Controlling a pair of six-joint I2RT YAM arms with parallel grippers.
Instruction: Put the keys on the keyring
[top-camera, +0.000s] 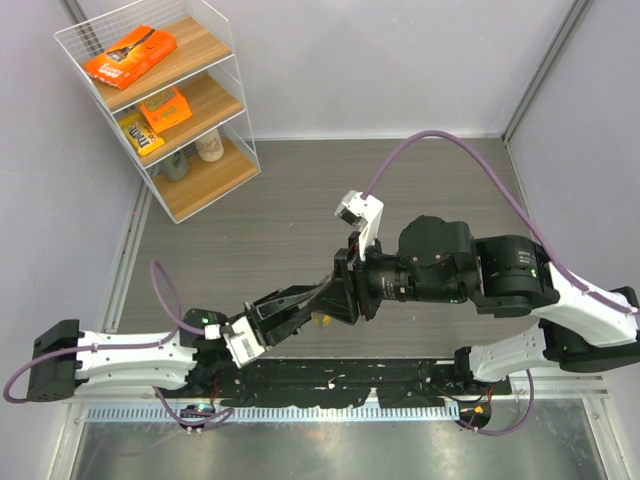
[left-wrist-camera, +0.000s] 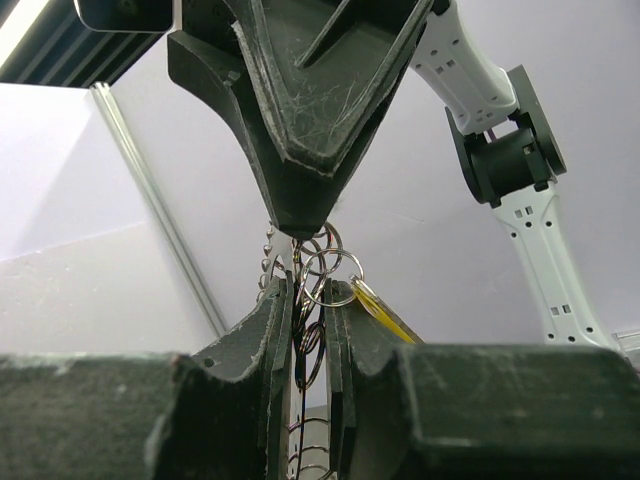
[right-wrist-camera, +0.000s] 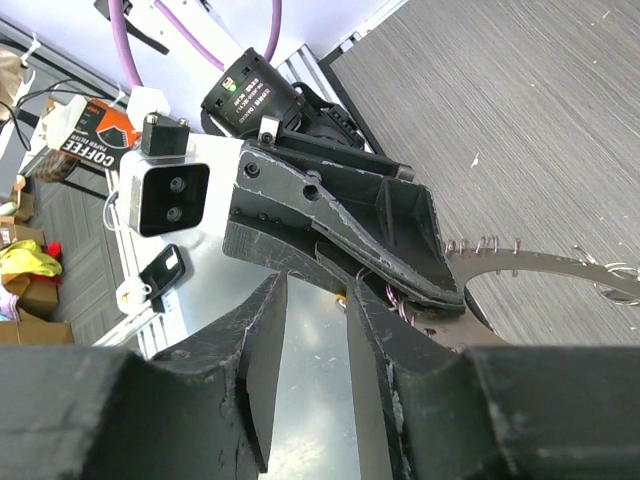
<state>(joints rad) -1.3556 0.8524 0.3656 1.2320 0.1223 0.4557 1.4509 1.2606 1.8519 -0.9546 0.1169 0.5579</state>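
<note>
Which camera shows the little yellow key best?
The left wrist camera. There the yellow key shows up clearly, close beside the silvery keyring and the left claw. The top camera shows it only as a tiny yellow speck. The right wrist camera shows only a tiny bit of it.

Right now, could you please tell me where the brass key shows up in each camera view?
Top view: brass key, a yellow speck at centre, just below the tip of the right tool.
Left wrist: brass key right of centre, just right of the keyring.
Right wrist: a tiny yellow bit near the centre, between the fingers.
Shared landmark: the right tool, seen in all three views.
</note>
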